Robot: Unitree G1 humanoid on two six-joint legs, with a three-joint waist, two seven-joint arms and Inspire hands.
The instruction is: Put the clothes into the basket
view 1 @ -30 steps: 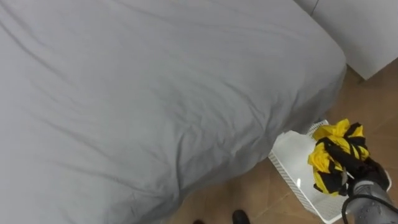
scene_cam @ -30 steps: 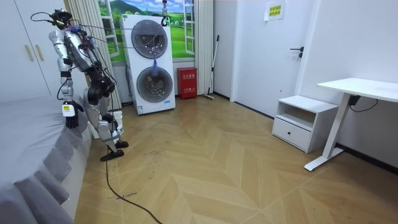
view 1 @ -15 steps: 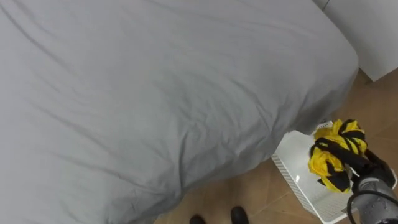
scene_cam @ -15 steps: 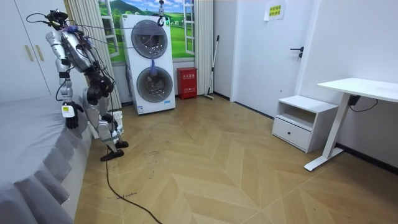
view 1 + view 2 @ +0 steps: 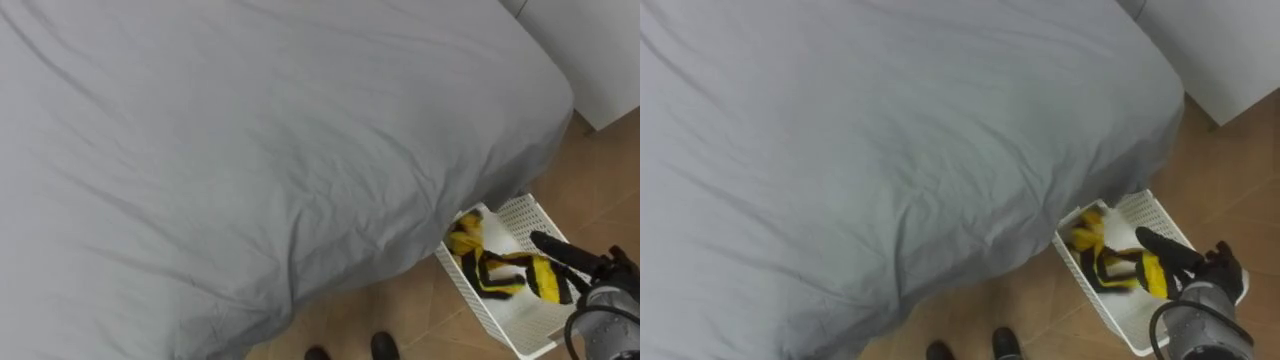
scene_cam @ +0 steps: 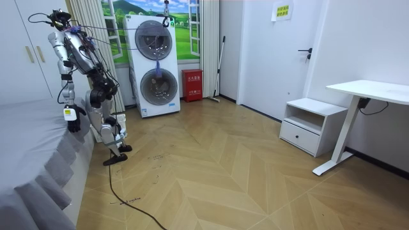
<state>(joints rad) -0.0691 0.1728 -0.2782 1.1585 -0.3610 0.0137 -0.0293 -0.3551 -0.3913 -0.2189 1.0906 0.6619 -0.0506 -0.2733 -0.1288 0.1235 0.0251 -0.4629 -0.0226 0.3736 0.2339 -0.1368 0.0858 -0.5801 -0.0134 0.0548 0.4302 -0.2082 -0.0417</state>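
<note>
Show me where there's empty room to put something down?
The grey bed is bare all over, the widest free patch. The wooden floor between the bed's edge and the white basket is a narrow free strip. The basket is crowded: the yellow-and-black garment lies in it and the right hand hangs open above it.

Basket [image 5: 523, 213] on floor [image 5: 598, 168] beside bed [image 5: 250, 140] right corner; clothes [image 5: 498, 272] inside basket; right hand [image 5: 592, 268] over them.
</note>
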